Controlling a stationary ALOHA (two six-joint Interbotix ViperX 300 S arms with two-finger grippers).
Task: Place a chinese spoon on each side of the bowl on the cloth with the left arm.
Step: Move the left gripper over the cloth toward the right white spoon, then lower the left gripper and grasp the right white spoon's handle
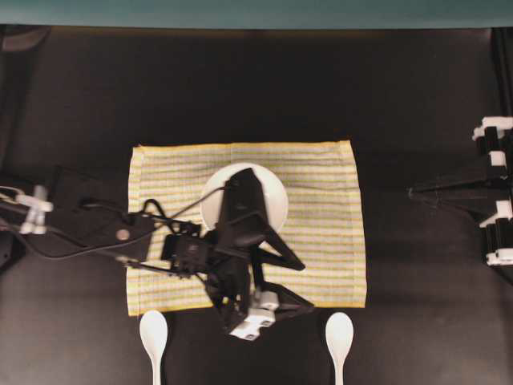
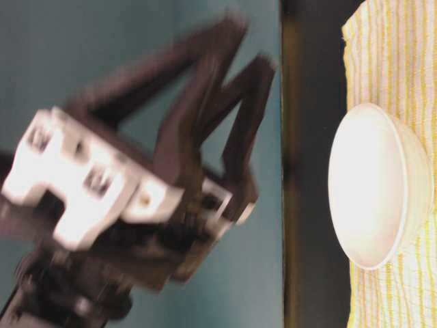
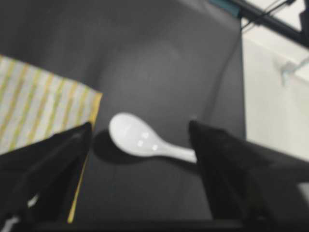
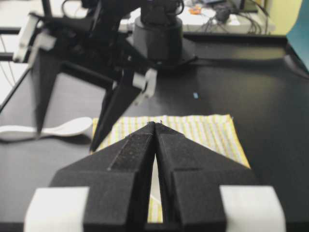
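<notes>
The white bowl (image 1: 276,196) sits in the middle of the yellow-striped cloth (image 1: 329,233), partly hidden under my left arm. Two white chinese spoons lie on the black table just off the cloth's front edge, one at the left (image 1: 153,333) and one at the right (image 1: 339,335). My left gripper (image 1: 303,285) hangs open over the cloth's front edge, pointing at the right spoon (image 3: 145,140), which shows between its fingers (image 3: 227,164), untouched. My right gripper (image 4: 155,124) is shut on nothing, back at the right (image 1: 417,192). From table level, the bowl (image 2: 379,184) stands beyond the blurred left gripper (image 2: 249,44).
Black table (image 1: 240,88) lies all round the cloth. The right gripper is at the right edge. Left arm cables (image 1: 72,241) trail at the left. The cloth's front right corner (image 3: 94,101) lies close to the right spoon.
</notes>
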